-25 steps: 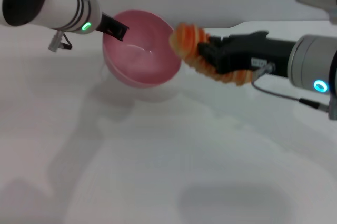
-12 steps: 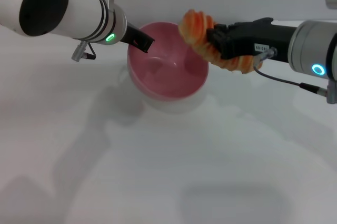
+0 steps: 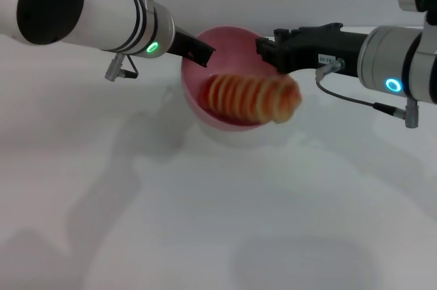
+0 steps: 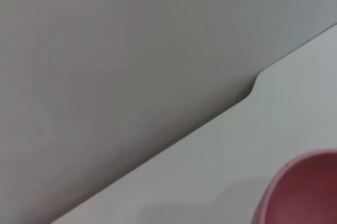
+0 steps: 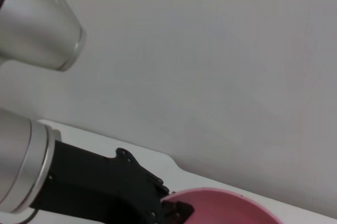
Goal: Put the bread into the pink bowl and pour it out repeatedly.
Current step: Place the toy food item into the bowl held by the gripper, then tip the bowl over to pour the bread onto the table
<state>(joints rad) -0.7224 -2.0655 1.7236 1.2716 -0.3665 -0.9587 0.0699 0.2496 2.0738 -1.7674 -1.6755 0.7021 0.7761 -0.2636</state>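
Our right gripper [image 3: 263, 48] has just let go, fingers apart and empty; the bread [image 3: 252, 97] drops into the bowl [image 3: 235, 37], which our left gripper [image 3: 203, 54] clamps at the rim: pouring next

white table [image 3: 205, 222], plain grey wall [image 4: 131, 39] behind

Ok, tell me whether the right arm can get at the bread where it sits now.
Probably yes. The bread lies across the pink bowl, one end over the rim, uncovered from above. The right gripper sits just beside it. The left gripper grips the far rim, off to the side.
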